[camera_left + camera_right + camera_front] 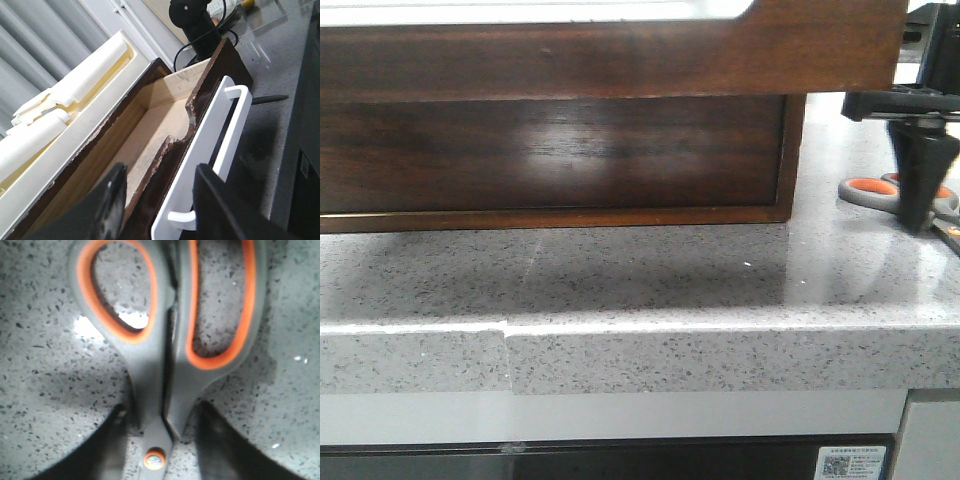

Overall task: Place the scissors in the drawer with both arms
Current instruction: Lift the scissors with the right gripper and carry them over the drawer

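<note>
The right tool straddles the scissors on the worktop, open; blades cropped. The left tool gapes above the drawer.

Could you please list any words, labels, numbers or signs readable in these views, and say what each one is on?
None can be read.
White sticker with a QR code on the dark panel below the grey speckled countertop: its small print is too blurred to read.

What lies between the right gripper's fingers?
In the right wrist view, the scissors lie on the counter between the right gripper's two fingers, near the pivot screw; neither finger visibly touches them.
</note>
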### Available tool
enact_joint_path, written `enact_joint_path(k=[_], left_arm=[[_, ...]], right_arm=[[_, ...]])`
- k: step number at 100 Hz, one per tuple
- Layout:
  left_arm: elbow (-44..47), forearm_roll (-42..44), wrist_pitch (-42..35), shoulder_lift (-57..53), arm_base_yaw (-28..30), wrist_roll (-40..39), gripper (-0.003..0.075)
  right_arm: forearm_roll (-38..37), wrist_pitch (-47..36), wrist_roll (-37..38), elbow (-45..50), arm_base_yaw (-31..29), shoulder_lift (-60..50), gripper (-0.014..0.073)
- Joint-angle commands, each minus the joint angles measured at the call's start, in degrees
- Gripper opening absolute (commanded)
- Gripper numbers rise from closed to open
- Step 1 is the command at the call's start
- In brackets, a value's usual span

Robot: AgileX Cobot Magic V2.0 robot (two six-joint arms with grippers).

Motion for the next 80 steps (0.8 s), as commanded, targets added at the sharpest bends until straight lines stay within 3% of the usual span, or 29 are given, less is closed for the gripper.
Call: enact_joint_path(k=[1,31,80], left_arm=[[-1.95,0.36,-3.01,0.55,-0.47,-0.69,0.0292],[-1.95,-2.63,-3.01,0.55,-0.47,-0.69,0.0292],[-1.95,-3.29,-3.01,0.55,-0.47,-0.69,0.0292]], right_arm=[[0.17,0.0,-0.08,-1.6,-0.06,-1.54,0.0139],[0.27,-1.02,-0.48,-1.6,-0.06,-2.12,-0.0053],[-0.72,-0.72,-1.79,-4.07,-0.06,-16.09,-0.0055]])
